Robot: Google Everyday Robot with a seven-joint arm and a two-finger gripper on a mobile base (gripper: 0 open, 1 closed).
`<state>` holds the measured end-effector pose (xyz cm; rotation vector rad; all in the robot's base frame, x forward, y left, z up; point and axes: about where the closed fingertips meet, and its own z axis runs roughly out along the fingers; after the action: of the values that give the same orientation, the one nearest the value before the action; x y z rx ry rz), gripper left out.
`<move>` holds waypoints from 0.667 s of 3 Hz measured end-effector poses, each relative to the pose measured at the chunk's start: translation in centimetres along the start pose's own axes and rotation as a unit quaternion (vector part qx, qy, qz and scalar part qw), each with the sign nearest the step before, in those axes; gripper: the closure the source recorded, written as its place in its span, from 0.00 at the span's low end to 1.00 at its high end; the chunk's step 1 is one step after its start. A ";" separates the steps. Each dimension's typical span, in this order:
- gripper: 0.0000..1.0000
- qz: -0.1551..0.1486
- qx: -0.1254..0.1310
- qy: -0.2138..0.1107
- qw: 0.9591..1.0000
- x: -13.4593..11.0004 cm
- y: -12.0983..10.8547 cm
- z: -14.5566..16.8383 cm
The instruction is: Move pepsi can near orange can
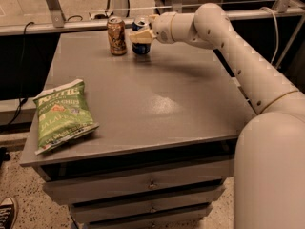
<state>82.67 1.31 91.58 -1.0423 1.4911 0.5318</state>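
Observation:
The orange can (116, 36) stands upright at the far edge of the grey table (143, 104). The pepsi can (140, 46), dark blue with a silver top, stands just right of it, a small gap between them. My gripper (142, 34) reaches in from the right and its pale fingers (143, 36) wrap the pepsi can's upper half. The can's base is at the table top.
A green chip bag (60, 114) lies flat near the table's front left corner. My white arm (238, 56) spans the right side of the table. Drawers sit under the table's front edge. A metal rail runs behind the far edge.

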 end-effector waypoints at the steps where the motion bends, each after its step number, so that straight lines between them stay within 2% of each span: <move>1: 0.60 0.011 -0.006 0.008 1.000 0.2 0.0 1.3; 2: 0.36 0.021 -0.014 0.019 0.999 0.8 0.2 2.2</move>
<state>83.75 2.98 90.27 -1.0497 1.5466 0.5666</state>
